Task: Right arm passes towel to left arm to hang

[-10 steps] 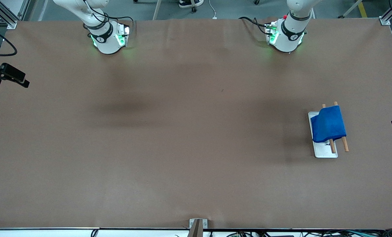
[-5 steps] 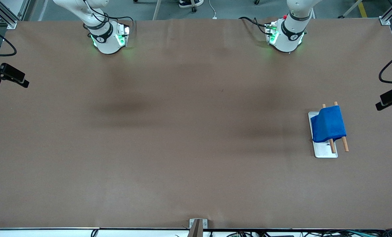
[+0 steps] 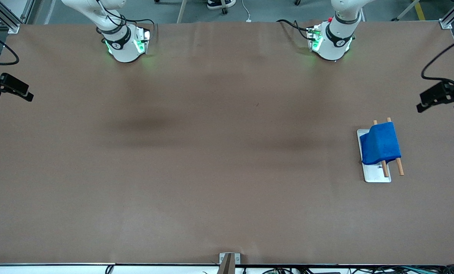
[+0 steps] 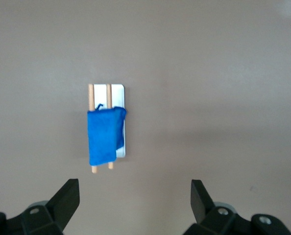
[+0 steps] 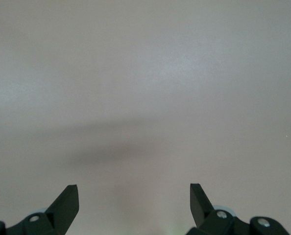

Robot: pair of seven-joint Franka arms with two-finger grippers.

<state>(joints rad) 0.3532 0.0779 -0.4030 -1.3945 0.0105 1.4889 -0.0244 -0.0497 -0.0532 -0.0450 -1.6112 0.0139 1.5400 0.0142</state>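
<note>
Blue towel (image 3: pixel 380 143), soft and light, lay draped over rack (image 3: pixel 376 174); best pinched at an edge. Left gripper (image 4: pixel 134 196) and right gripper (image 5: pixel 134 196) were both empty, fingers apart.

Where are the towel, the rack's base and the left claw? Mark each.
towel (image 3: pixel 380 144): front view, middle of the cloth.
base (image 3: pixel 376 175): front view, bare end of the white plate.
left claw (image 4: pixel 134 195): left wrist view, midway between its open fingertips.

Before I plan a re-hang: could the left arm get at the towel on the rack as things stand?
Probably yes. The left gripper is open and empty, up over the table, with the towel draped on the rack in plain sight below and nothing between them.
</note>
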